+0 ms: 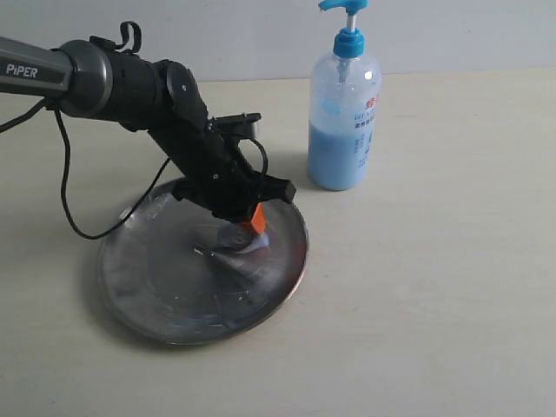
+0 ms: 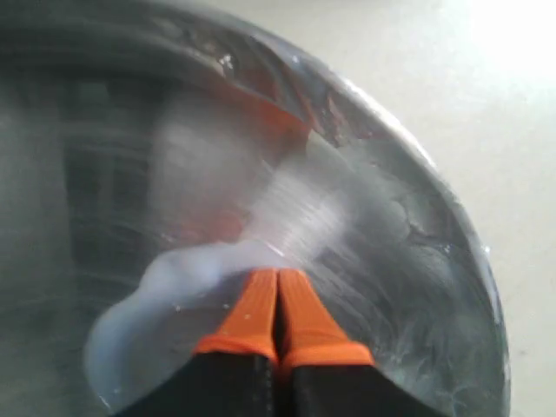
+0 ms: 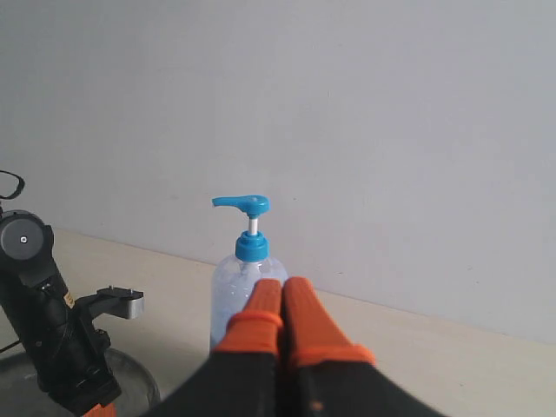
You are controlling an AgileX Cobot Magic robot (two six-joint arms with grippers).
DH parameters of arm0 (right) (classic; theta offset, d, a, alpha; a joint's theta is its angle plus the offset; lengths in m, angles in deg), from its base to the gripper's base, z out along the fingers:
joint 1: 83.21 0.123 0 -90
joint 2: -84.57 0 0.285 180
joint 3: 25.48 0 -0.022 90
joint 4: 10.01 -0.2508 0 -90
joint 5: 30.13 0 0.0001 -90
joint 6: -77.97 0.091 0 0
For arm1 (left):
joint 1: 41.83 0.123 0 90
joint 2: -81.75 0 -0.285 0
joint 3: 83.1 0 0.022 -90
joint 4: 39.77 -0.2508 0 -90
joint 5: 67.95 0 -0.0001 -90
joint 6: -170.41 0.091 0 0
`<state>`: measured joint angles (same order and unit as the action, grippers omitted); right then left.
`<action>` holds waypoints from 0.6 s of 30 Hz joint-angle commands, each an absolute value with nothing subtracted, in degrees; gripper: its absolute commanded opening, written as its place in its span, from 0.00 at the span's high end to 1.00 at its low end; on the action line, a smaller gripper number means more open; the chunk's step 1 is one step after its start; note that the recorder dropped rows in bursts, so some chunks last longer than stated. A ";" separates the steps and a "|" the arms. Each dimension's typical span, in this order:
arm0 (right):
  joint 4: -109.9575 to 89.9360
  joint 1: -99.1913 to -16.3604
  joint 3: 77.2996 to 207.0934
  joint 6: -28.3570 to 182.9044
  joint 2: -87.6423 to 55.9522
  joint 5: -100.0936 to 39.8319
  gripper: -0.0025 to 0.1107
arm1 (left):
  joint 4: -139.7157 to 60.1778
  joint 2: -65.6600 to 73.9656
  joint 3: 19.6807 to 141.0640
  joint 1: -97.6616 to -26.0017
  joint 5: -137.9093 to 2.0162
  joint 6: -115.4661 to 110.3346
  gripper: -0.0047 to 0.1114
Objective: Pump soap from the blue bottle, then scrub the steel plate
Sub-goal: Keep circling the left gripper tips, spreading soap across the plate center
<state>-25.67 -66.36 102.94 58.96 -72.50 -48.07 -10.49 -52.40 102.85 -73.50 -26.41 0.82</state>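
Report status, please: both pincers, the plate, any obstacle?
Left pincer shut, tips in soap on steel plate. Right pincer shut, facing blue bottle. Bottle stands apart from plate; no obstacle seen.

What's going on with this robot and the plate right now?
The left gripper, shut, has its tips pressed into a pale blue blob of soap on the plate, apparently scrubbing; its wrist view is motion-blurred. The bottle stands upright beside the plate, untouched. The right gripper, also shut, is held clear of the bottle and out of the exterior view. So soap is on the plate and scrubbing looks under way.
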 commanded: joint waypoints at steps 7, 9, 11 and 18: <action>-26.08 -66.53 102.75 58.68 -72.95 -47.25 0.98 | -21.84 -53.69 102.47 -73.85 -26.79 -0.94 0.96; -26.08 -66.53 102.75 58.68 -72.95 -47.25 0.98 | -24.30 -53.69 102.47 -73.85 -25.72 -1.56 0.96; -26.08 -66.53 102.75 58.68 -72.95 -47.25 0.98 | -26.40 -53.69 102.47 -73.85 -24.03 -1.56 0.96; -26.20 -66.53 102.75 58.68 -72.95 -47.25 0.98 | -30.61 -53.69 102.47 -73.85 -18.28 -1.93 0.96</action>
